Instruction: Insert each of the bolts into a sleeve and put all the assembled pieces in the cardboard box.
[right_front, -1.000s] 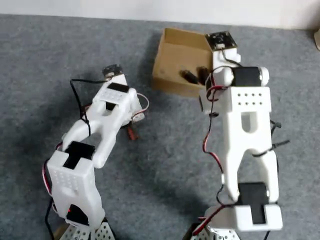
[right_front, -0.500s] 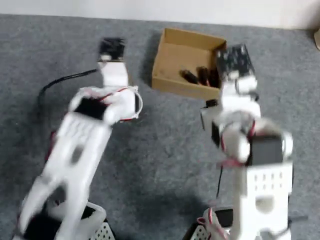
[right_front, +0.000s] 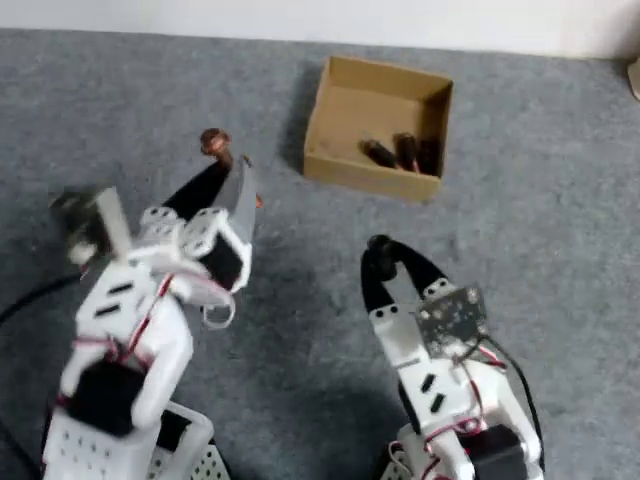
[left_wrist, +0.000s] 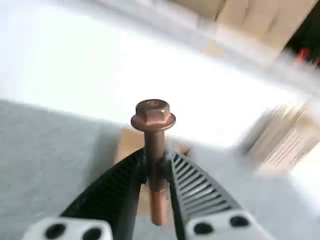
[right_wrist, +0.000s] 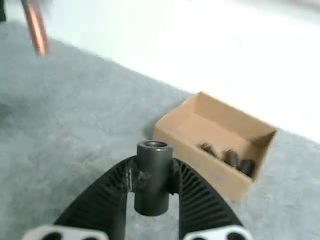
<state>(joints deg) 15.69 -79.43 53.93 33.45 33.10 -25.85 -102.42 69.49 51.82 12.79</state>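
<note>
Left gripper (left_wrist: 156, 156) clamps bolt (left_wrist: 153, 116) by shank, head past the tips, above table (right_front: 300, 300); right gripper (right_wrist: 151, 167) clamps sleeve (right_wrist: 151, 192) mid-body. Both look like rigid, smooth metal, likely slippery: hold firm mid-length

Copper bolt (left_wrist: 154, 145), black sleeve (right_wrist: 151, 176), aloft
</note>
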